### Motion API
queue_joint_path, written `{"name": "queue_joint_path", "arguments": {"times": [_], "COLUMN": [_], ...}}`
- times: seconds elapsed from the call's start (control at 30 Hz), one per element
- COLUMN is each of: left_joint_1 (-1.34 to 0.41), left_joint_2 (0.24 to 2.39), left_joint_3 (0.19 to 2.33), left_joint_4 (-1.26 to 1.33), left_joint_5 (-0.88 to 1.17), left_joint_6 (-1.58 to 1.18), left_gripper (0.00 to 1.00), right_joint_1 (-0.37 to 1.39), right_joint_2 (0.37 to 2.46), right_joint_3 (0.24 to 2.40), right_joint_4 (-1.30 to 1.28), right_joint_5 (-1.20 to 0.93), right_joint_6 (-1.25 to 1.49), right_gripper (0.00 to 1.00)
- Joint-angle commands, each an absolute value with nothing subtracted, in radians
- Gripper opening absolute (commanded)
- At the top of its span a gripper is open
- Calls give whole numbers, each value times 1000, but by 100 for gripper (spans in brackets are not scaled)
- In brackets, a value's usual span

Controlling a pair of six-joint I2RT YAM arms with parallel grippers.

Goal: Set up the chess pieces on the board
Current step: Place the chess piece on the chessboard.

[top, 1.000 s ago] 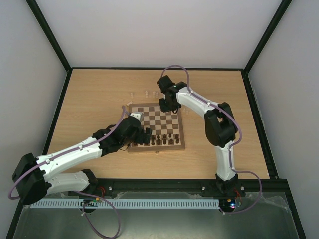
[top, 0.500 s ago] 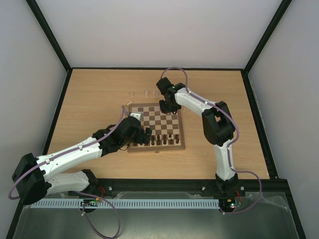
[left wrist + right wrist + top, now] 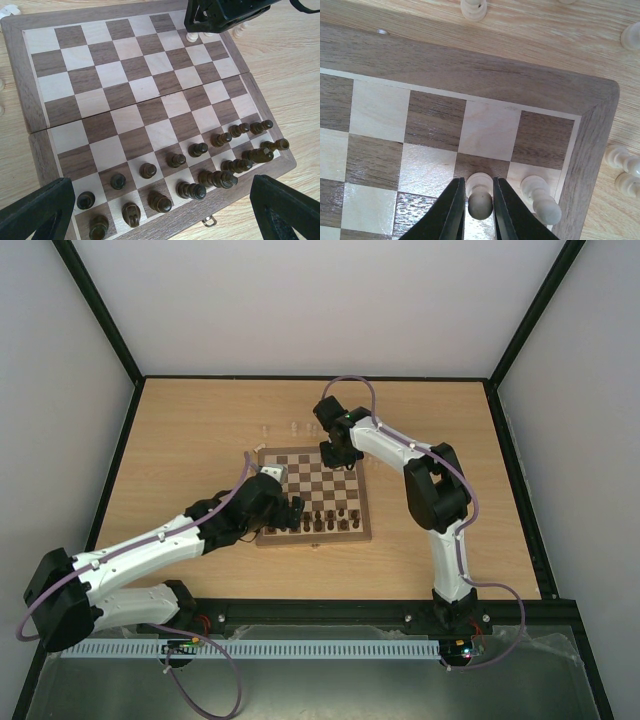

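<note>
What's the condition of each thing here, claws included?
left gripper: wide open, empty.
right gripper: around cream pawn, grip unclear.
cream pawn: upright on a dark square.
dark pieces: set in two rows.
board: unfolded flat.
loose cream pieces: off the board, on the table.

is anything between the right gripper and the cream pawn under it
Nothing visible. The cream pawn stands right between the right gripper's fingers, on a dark square of the board. A second cream pawn stands on the next square, beside one finger, not between.
</note>
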State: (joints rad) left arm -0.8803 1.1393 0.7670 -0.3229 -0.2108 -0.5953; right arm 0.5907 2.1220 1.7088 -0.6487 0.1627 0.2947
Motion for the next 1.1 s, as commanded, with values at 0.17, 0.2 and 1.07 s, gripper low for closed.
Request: {"name": "queue_joint_path", "arguments": {"times": [0.17, 0.2, 1.07], "left_joint_1": [-874, -874, -873], "left_joint_2": [1117, 1117, 1118], "left_joint_3": [761, 762, 771], "left_joint_4": [-338, -340, -348], "left_joint_5": [-224, -224, -230], "left_joint_6": [-602, -602, -606], "left_gripper": [99, 99, 99], "right_joint_1": [597, 598, 573], "right_joint_2": [2136, 2137, 1991], "right_joint_3": [1728, 1730, 1642], "right_joint_4": [-656, -654, -589], "right_joint_5": [172, 171, 183], "right_joint_6": [281, 280, 293], "right_gripper": [17, 17, 37]}}
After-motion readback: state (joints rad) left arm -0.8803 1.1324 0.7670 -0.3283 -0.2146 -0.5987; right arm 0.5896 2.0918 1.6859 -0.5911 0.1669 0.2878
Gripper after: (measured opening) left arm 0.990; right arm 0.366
